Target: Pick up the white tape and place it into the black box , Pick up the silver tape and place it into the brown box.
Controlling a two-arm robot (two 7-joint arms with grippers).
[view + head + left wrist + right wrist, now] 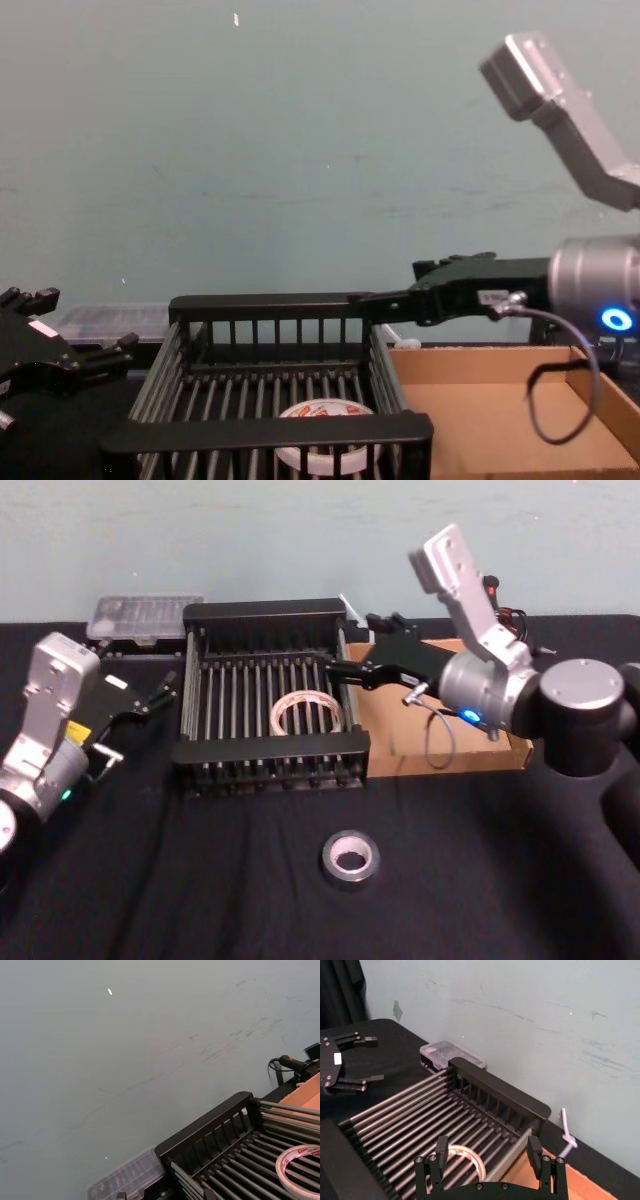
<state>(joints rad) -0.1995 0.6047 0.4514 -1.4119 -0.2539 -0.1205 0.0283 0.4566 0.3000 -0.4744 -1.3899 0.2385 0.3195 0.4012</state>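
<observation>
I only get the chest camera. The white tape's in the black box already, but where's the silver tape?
Observer: The silver tape lies flat on the table in front of the black box, nearer the robot.
Operator: Are the right gripper's jaws open? I only see it sideways.
Observer: Yes. The right gripper holds its jaws apart and empty above the black box's right wall, beside the brown box.
Operator: And the left one?
Observer: The left gripper is left of the black box, jaws open, apart from it.

You face pale grey-green wall (300,540), scuffed, across upper frame. Black cloth-covered table (200,880) spans lower frame. Clear plastic case (140,615) upper left, against wall. Dark curtain (340,990) upper left, right wrist view.
</observation>
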